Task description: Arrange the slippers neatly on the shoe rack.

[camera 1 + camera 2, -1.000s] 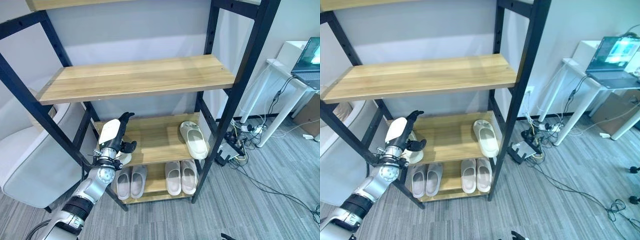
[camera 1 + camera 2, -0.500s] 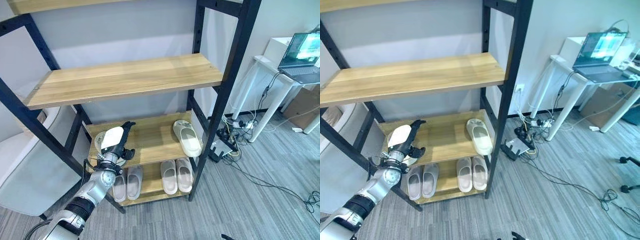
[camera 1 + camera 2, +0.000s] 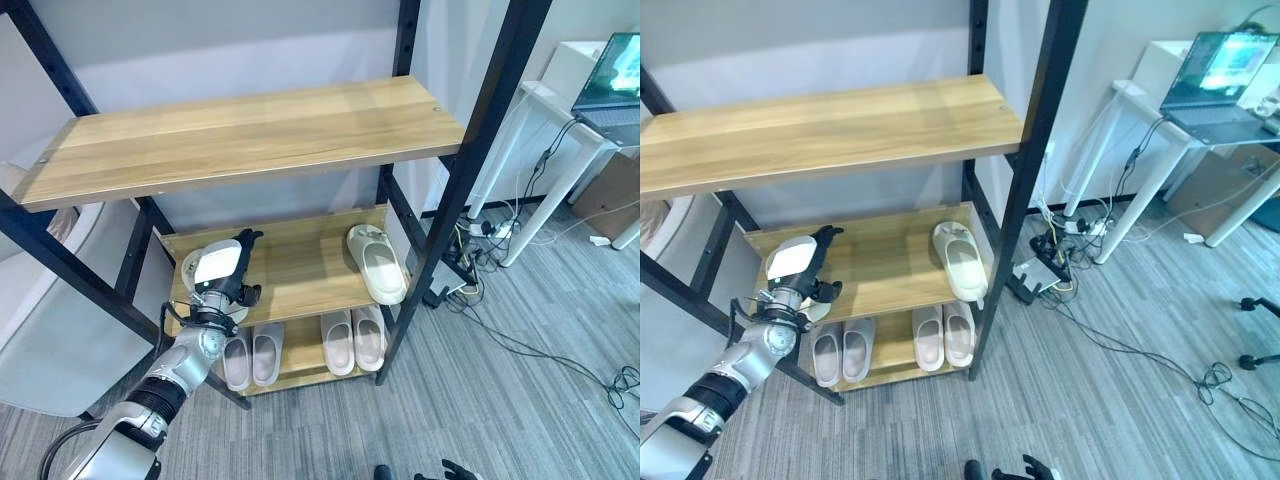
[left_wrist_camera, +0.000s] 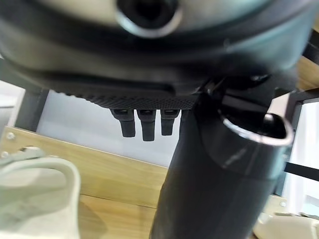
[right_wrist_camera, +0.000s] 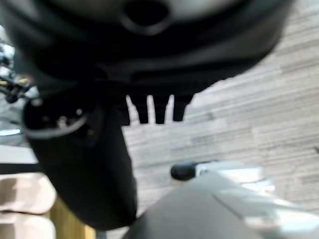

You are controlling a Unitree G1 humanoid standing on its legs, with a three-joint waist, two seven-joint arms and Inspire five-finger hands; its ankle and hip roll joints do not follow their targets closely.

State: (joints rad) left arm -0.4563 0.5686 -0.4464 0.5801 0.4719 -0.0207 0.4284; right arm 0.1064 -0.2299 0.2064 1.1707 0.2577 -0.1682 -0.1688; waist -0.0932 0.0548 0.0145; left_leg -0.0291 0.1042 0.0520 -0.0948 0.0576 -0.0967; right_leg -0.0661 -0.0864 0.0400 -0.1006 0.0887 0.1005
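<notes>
My left hand (image 3: 222, 272): fingers spread, at middle shelf (image 3: 300, 270) left edge, beside 1 slipper (image 4: 40, 199).
My right hand (image 5: 149, 107): fingers straight, above floor (image 5: 259, 104).

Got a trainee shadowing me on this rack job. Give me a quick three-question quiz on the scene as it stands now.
1. True or false: the left robot hand is at the middle shelf.
2. How many slippers sit on the bottom shelf?
3. The slipper farther from the left hand lies at which end of the middle shelf: A) the robot's left, B) the robot's right?

Key: 1 true; 2 four, in two pairs; 3 B.
</notes>
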